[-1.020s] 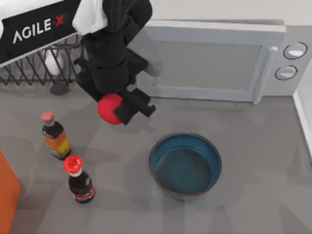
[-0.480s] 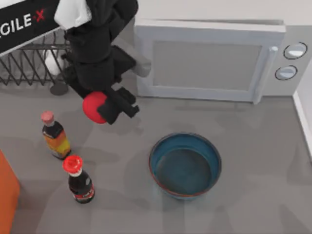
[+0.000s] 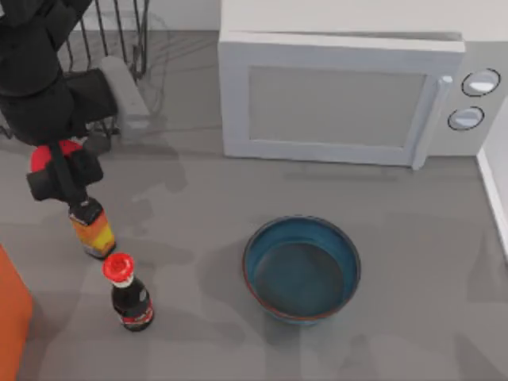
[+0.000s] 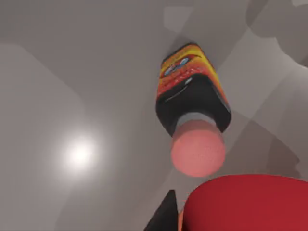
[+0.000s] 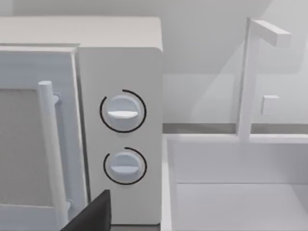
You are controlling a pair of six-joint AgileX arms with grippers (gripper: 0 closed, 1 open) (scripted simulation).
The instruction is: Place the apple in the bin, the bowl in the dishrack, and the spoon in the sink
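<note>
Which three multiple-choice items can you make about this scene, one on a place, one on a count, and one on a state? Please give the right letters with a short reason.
1. Where is the apple?
A. inside the bowl
B. in the left gripper, above the pink-capped bottle
C. inside the bin

2. How many bottles stand on the table?
A. one
B. two
C. four

3. What is the state of the microwave door?
A. closed
B. wide open
C. removed

Answers: 1 B, the left gripper holds the apple over the pink-capped bottle, short of the bin. 2 B, the pink-capped bottle and the red-capped bottle. 3 A, the microwave door sits flush with its front. The bowl is empty.
</note>
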